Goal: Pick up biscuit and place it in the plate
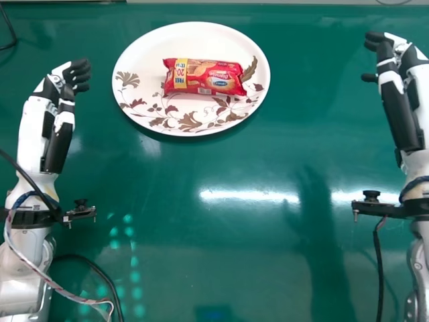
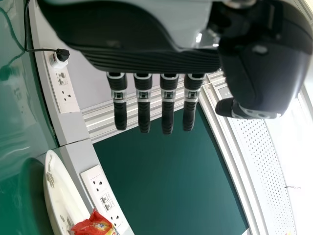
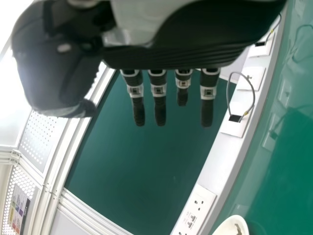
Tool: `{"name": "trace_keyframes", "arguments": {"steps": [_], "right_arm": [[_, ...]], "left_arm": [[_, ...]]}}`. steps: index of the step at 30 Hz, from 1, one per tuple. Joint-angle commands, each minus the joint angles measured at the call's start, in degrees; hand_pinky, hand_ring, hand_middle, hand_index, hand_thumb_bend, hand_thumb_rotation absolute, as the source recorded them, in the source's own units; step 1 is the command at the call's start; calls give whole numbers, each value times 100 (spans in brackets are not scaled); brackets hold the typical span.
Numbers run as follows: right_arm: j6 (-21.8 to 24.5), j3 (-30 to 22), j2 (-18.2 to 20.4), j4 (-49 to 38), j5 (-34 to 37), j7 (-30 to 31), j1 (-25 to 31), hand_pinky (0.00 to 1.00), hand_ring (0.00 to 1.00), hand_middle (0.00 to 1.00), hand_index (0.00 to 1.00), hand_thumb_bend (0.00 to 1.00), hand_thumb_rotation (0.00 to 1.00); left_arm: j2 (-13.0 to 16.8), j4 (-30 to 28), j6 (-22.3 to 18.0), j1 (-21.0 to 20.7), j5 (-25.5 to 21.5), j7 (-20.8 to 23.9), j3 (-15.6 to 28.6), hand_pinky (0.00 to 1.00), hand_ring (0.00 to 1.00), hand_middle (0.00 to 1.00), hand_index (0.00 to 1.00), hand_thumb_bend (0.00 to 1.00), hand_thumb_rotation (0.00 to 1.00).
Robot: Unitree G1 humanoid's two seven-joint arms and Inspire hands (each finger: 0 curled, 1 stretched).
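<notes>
The red biscuit packet (image 1: 205, 77) lies flat on the white, leaf-patterned plate (image 1: 191, 124), a bit above its centre in the head view. In the left wrist view, part of the packet (image 2: 93, 225) rests on the plate (image 2: 61, 196). My left hand (image 1: 75, 75) is to the left of the plate, apart from it; its fingers hang straight in the left wrist view, the hand (image 2: 167, 105) holding nothing. Off to the plate's right is my right hand (image 1: 383, 50), also empty with relaxed fingers, its fingers extended in the right wrist view, where the hand (image 3: 160, 100) appears near a sliver of plate (image 3: 232, 226).
The plate stands toward the far side of the green table (image 1: 221, 255). A black cable (image 1: 100, 272) loops beside my left forearm, and another (image 1: 379, 268) hangs by my right forearm. Wall sockets (image 2: 103, 196) line the table's far edge.
</notes>
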Motion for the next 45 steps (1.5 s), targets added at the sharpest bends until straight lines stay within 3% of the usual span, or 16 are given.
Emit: {"name": "trace_keyframes", "arguments": {"steps": [1, 14, 19, 23, 33, 39, 45], "right_arm": [[-97, -5, -84, 65, 19, -23, -17, 76, 85, 89, 87, 54, 38], [-292, -166, -70, 138, 381, -11, 24, 73, 84, 87, 86, 52, 32], [-313, -156, -99, 60, 314, -69, 87, 72, 83, 86, 85, 53, 32], [-332, -142, -26, -28, 354, -106, 200, 72, 83, 86, 85, 55, 34], [-389, -93, 9, -77, 450, -83, 356, 75, 87, 89, 87, 48, 29], [-345, -131, -44, -77, 442, -77, 381, 76, 88, 90, 88, 48, 30], [-485, -216, -30, -2, 507, -98, 374, 75, 86, 88, 86, 50, 32]], "left_arm": [[-16, -41, 9, 157, 30, 50, 78, 78, 83, 85, 85, 26, 8], [-182, -348, 110, 365, 154, 221, 63, 76, 82, 84, 84, 26, 4], [-191, -473, 207, 412, 153, 197, 67, 78, 83, 84, 84, 26, 7], [-173, -426, 122, 430, 127, 180, 85, 76, 83, 84, 83, 25, 11], [-134, -451, 72, 495, -21, 77, 93, 78, 84, 85, 84, 25, 9], [-137, -370, 19, 403, 81, 120, 70, 73, 82, 83, 83, 25, 11], [-157, -314, -6, 374, 71, 107, 34, 74, 83, 84, 84, 24, 9]]}}
